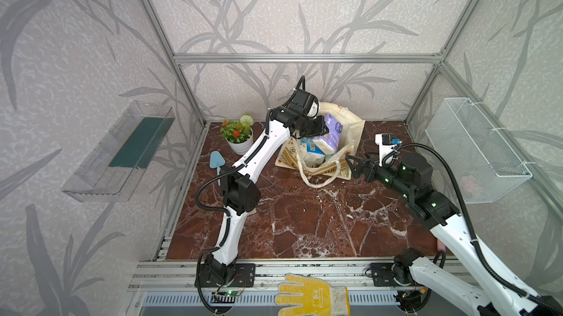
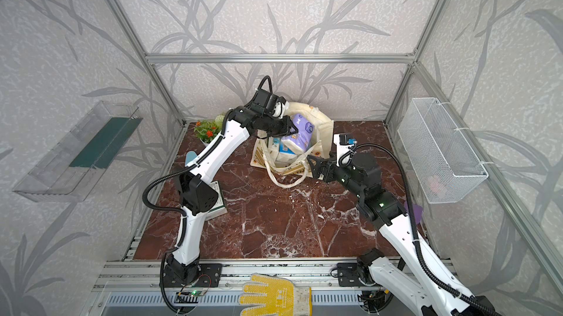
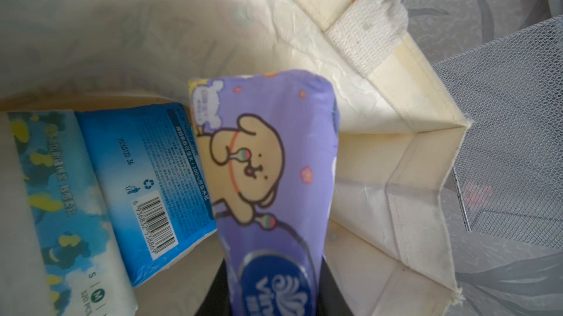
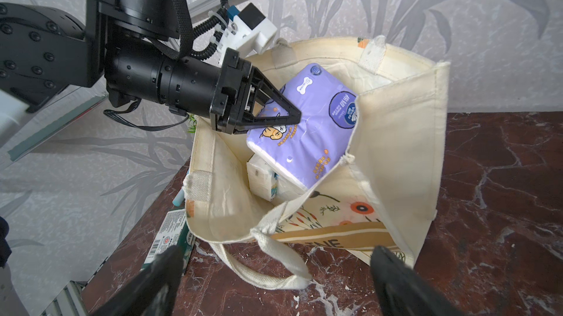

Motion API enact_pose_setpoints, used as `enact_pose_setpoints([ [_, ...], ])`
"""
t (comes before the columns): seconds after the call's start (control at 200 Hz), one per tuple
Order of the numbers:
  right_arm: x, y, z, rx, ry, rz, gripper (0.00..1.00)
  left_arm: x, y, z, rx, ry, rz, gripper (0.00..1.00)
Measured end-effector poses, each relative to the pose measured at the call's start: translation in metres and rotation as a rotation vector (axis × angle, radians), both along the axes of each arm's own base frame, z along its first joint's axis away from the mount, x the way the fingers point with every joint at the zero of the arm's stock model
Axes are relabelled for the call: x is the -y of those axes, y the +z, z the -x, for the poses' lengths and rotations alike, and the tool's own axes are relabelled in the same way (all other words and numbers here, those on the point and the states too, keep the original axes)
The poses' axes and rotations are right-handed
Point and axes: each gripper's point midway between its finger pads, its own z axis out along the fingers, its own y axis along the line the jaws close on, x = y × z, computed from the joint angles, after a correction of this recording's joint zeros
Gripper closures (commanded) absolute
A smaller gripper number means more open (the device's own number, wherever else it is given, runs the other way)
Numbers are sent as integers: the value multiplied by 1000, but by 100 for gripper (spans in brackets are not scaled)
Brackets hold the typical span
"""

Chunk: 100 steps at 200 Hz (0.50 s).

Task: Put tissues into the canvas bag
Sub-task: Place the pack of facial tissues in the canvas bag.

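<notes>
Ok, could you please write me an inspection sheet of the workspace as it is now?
Surface: red-brown marble table top, white veins.
Job's things: canvas bag sits open at the back; blue pack and patterned pack inside; lilac pack at its mouth; green pack on the table beside the bag.
Clutter: potted plant, light-blue trowel-shaped tool, yellow glove on the front rail.
Grippers: left gripper shut on the lilac pack; right gripper open, empty, at the bag's front.
Cables: left hose and right hose, black, loop along the arms.
Surroundings: wire basket on one wall, clear shelf opposite; leaf wallpaper.
</notes>
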Motion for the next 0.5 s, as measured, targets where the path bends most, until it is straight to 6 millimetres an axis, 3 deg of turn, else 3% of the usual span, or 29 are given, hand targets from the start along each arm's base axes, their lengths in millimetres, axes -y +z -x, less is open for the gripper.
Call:
enact_pose_setpoints([
  [0.28,2,-12,-1,-31,-12,-6,4,9,-52,-10,-89,-4,-40,83],
  [0.5,3,-17,-2,-46,-19,-14,4,15,-57,-7,-118,-18,-19,83],
])
